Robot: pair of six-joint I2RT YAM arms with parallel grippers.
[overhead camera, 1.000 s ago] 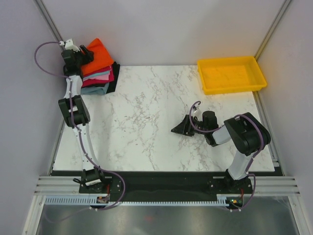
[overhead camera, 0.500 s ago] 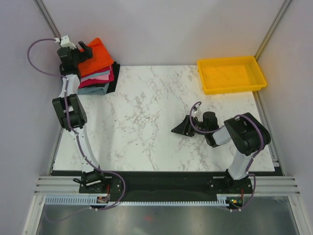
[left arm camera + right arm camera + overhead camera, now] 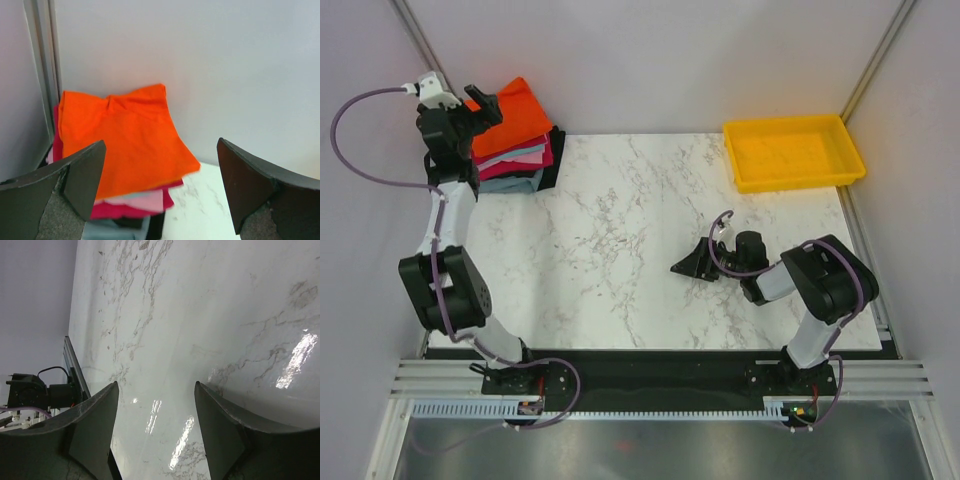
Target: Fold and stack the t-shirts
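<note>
Left tool point(image 3: 160, 147) has drawn back from the t-shirts point(image 3: 125, 135) — spread, right tool point(image 3: 156, 387) spread too.

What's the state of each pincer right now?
Left pincer: open, holding nothing, near the orange-red t-shirt.
Right pincer: open, holding nothing, above the table.

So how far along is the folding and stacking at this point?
Looks essentially finished. Done: the orange-red t-shirt lies folded atop the stack in the far left corner. In hand: nothing; left gripper and right gripper are open and empty. Left: no loose shirt shows on the table, so probably just retracting.
</note>
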